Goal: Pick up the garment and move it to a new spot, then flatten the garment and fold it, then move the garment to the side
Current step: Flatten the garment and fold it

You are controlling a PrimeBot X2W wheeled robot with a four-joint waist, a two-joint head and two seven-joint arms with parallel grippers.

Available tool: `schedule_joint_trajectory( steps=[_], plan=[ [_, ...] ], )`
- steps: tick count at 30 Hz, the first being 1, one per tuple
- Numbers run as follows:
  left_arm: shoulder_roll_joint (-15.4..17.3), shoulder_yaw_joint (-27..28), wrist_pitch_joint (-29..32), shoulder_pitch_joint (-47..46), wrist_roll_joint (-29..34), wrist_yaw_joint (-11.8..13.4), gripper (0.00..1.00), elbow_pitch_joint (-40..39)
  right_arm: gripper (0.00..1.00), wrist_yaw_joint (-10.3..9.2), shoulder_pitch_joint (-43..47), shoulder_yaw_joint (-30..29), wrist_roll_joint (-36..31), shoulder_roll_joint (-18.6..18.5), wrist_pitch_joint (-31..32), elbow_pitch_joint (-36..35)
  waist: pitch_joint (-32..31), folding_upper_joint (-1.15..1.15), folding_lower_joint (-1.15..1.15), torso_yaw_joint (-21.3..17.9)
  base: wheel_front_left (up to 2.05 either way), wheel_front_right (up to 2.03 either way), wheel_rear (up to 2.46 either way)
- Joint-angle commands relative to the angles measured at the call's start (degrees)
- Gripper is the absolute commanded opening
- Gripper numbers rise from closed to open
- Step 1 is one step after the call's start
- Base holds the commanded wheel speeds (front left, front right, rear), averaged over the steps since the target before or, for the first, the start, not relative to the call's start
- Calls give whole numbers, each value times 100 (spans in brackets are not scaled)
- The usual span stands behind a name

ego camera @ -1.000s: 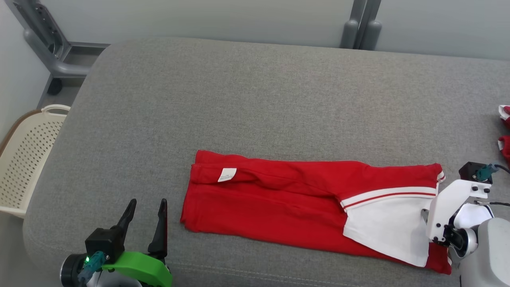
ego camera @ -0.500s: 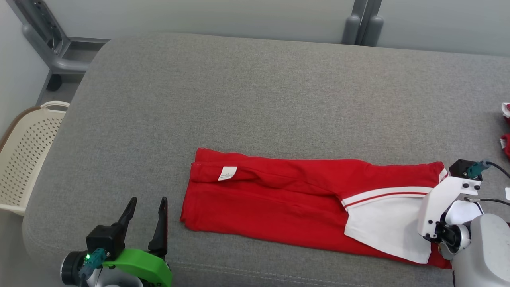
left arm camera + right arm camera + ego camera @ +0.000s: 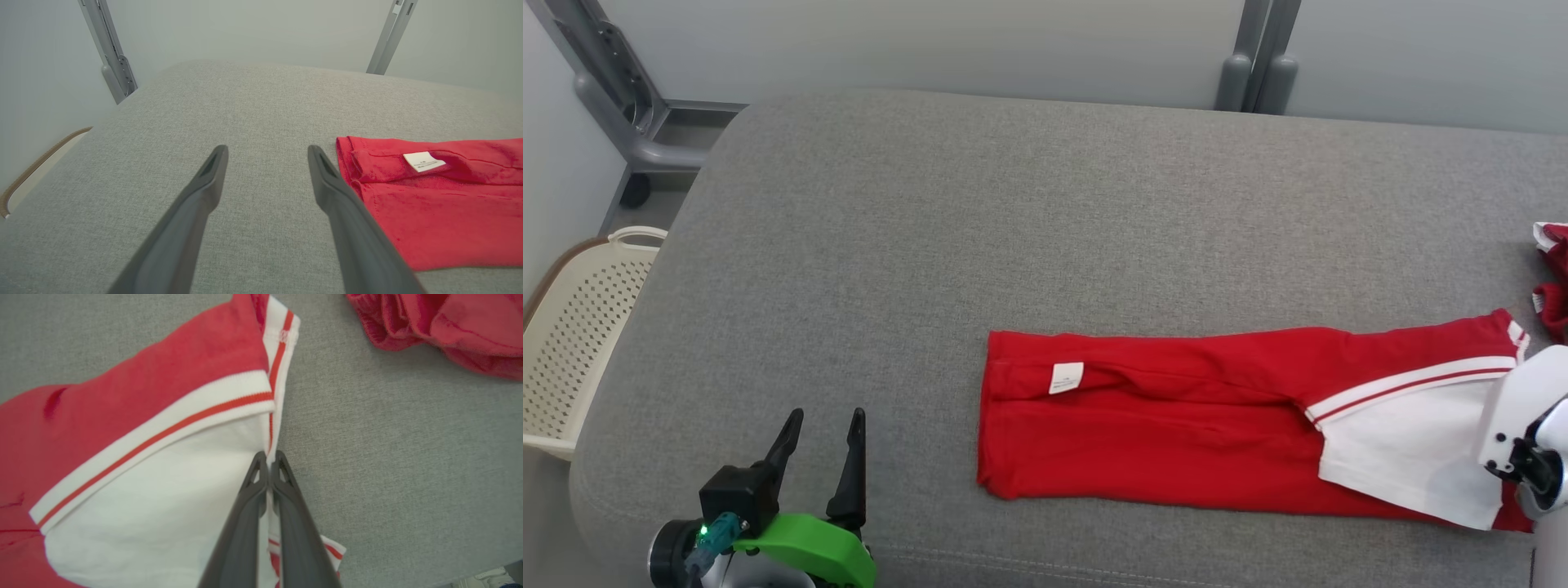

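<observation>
The garment (image 3: 1176, 433) is red with a white side panel and striped trim, folded into a long strip on the grey padded table (image 3: 1013, 229). Its labelled end lies toward the middle and its white end at the right. My right gripper (image 3: 268, 456) is shut on the garment's (image 3: 143, 428) right edge, where the white panel meets the trim. In the head view its white wrist (image 3: 1523, 408) covers that end. My left gripper (image 3: 821, 420) stands open at the front left, apart from the cloth. In the left wrist view the left gripper (image 3: 267, 153) has the garment's (image 3: 441, 196) labelled end to its right.
More red cloth (image 3: 1553, 278) lies bunched at the table's right edge, close beyond the held end, also seen as red cloth (image 3: 441, 322). A cream perforated basket (image 3: 572, 327) stands on the floor left of the table. Grey metal posts (image 3: 621, 106) rise behind it.
My right gripper has shut on the garment's right end and dragged the whole strip to the right along the table. The left gripper has stayed put and open.
</observation>
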Motion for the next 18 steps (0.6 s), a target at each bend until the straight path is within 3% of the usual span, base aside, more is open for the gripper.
schedule_joint_trajectory(
  steps=[1, 11, 18],
  plan=[
    [-16, -1, -19, 36, -36, 27, 100, 0, 0, -12, 98, -120, -69, -65, 73, -188, -33, 0, 0, -23, 0, 0, 0],
    [-10, -37, -22, 61, -73, 8, 100, 29, 0, -12, 415, -437, -420, -242, 599, -1063, -114, 0, 0, -81, 0, 0, 0],
    [0, -81, -14, 115, -96, 17, 100, 54, 0, -11, 618, 35, -130, -62, 891, -1393, -231, 0, 0, -108, 0, 0, 0]
  ],
)
